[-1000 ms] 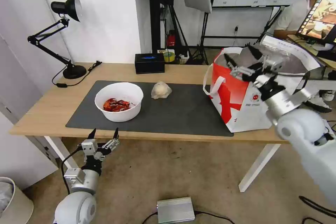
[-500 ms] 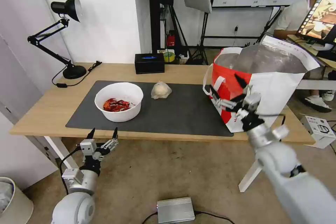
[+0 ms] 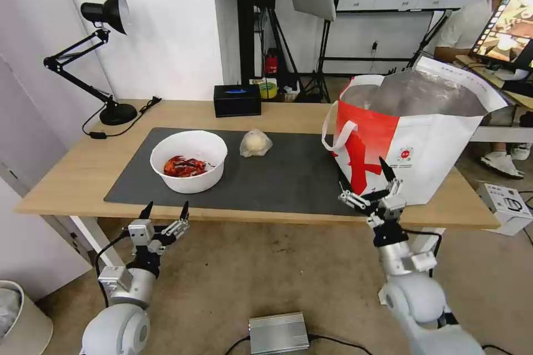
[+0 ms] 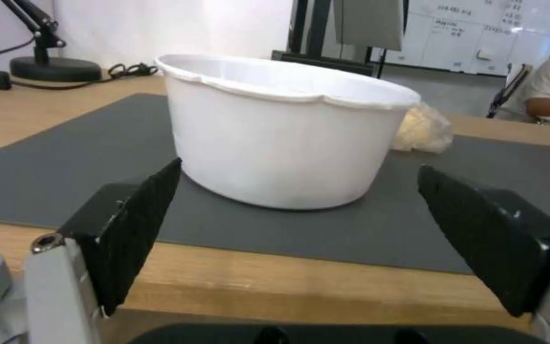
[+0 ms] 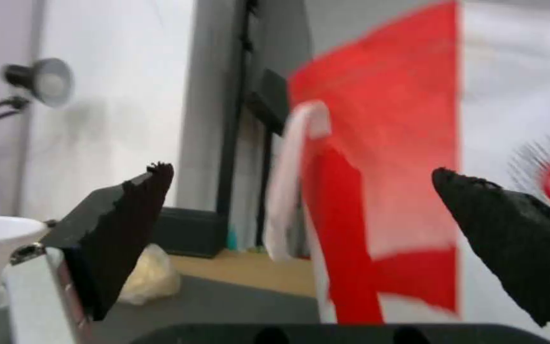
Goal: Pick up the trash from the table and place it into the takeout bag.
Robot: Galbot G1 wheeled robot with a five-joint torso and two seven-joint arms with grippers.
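Dropped from above the takeout bag [image 3: 422,144] to just before its near red corner: right gripper [image 3: 363,183], fingers spread wide, nothing held. White bowl of red shells [image 3: 189,161] and plastic-wrapped pale lump [image 3: 255,143] well left of the bag on the dark mat [image 3: 288,183]. Left gripper [image 3: 165,213] open and empty, just off the near table [image 3: 66,177] edge, facing the bowl.
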